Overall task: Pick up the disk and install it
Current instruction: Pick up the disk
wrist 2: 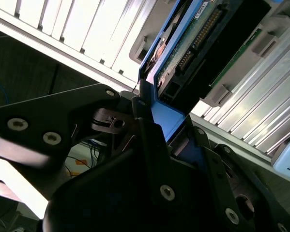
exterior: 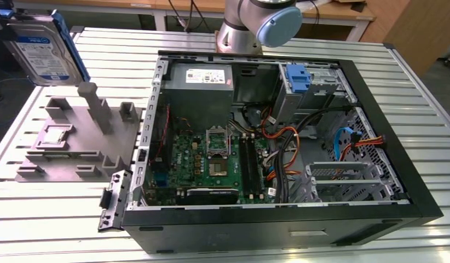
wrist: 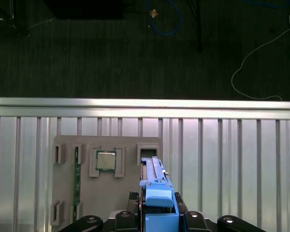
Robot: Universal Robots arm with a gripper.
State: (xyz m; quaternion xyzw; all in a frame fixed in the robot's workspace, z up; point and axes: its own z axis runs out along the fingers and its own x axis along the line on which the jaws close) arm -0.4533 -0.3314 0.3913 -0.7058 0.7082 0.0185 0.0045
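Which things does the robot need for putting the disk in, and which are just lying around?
For the job:
the disk, held in the shut pincer
the open computer case

Just lying about:
the grey holder block
the small square chip on it

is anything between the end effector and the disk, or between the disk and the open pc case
Nothing between them: the end effector is shut on the disk by its blue frame, holding it over the grey fixture. Nothing visible blocks the way to the open case; cables cross inside it.
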